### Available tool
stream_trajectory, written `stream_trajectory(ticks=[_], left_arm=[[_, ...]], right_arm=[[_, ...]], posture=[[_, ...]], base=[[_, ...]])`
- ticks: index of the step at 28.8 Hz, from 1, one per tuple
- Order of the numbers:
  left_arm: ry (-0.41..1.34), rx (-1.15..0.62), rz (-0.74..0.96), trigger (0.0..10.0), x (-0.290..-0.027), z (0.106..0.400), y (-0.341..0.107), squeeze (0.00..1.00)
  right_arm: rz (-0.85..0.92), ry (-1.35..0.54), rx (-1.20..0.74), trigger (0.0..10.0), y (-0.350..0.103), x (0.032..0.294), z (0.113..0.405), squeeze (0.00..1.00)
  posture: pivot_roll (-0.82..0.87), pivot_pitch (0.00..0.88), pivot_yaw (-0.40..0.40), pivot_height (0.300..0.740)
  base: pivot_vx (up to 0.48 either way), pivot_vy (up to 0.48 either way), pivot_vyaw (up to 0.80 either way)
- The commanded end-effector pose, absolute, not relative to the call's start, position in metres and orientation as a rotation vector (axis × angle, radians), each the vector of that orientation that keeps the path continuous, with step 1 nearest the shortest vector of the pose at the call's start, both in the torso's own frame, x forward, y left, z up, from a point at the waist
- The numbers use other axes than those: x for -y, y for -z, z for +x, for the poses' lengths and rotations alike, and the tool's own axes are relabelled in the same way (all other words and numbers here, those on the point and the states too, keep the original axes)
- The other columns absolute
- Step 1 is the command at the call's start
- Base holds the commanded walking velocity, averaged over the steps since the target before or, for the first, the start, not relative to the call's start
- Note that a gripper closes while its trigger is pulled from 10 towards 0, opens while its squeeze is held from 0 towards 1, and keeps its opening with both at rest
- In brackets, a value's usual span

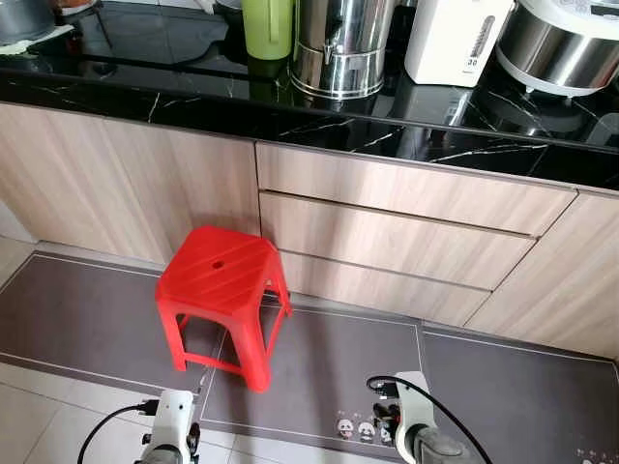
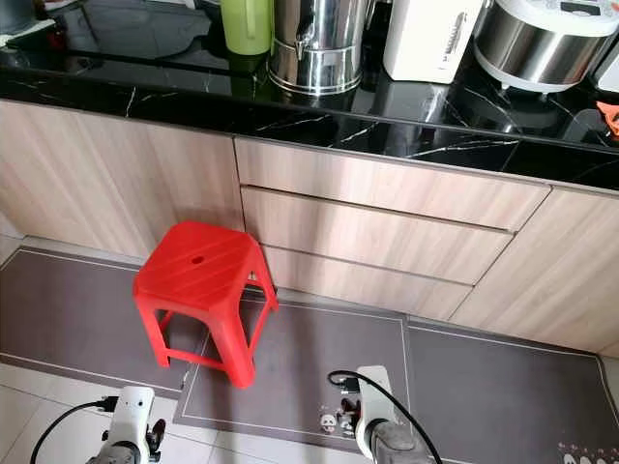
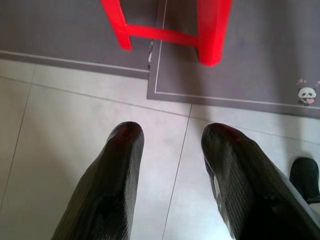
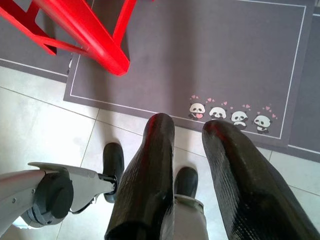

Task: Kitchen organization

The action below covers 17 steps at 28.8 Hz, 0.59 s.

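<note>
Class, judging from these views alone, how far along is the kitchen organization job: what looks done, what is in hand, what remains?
Done: nothing visibly. In hand: nothing; the left gripper and right gripper hang open above the floor, fingers apart and holding nothing. Left: the red stool stands on the grey mat before the drawers; the green jug, steel urn and white appliance sit on the counter, untouched.

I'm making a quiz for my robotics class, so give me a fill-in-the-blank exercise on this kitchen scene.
1. The stool on the mat is coloured ____.
2. The green jug stands on the ____ beside the steel urn.
3. The mat's edge is printed with little ____.
4. The left gripper hangs over floor tiles with its fingers ____.

Missing words: red; counter; pandas; open
</note>
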<state>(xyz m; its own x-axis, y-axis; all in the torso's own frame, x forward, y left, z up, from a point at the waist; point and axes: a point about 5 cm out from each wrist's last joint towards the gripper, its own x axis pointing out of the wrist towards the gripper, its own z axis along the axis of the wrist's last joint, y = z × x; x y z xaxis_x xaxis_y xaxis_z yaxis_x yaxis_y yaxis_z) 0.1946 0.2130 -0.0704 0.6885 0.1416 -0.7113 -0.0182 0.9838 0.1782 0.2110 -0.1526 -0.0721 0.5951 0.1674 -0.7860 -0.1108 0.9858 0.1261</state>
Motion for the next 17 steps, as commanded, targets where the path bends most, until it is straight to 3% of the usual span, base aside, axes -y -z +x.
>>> stream_trajectory(ticks=[1,17], left_arm=[[-0.077,-0.841,0.167,10.0,-0.2126,0.1882,0.0744,0.0],[-0.107,-0.813,0.148,10.0,-0.2087,0.1881,0.0743,0.0]], right_arm=[[0.074,-0.151,-0.923,10.0,0.0723,0.1549,0.2105,0.0],[0.063,-0.175,-0.912,10.0,0.0694,0.159,0.2145,0.0]], posture=[[0.04,0.02,-0.038,0.74],[0.03,0.022,-0.065,0.74]], base=[[0.0,0.0,0.0],[0.0,0.0,0.0]])
